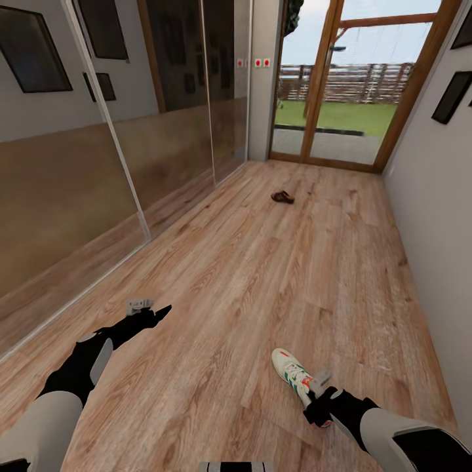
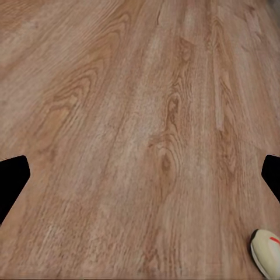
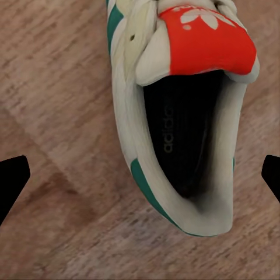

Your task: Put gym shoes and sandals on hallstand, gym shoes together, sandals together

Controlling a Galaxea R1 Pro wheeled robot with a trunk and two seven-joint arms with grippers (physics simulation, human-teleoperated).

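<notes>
Right claw (image 3: 140, 175) wide open, directly above gym shoe (image 3: 181, 116) heel opening.

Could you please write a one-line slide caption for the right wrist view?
Open right gripper poised above a white lace-up gym shoe with green stripes on the light brown wood-plank floor.

Pale grey, rounded upper-arm shells (image 1: 39, 429); matte black forearms and wrists (image 1: 85, 360); small grey brackets (image 1: 139, 305) near black, pointed grippers (image 1: 160, 311).

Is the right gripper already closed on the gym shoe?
No, in the right wrist view the gym shoe lies on the corridor floor with both fingertips spread wide apart.
</notes>
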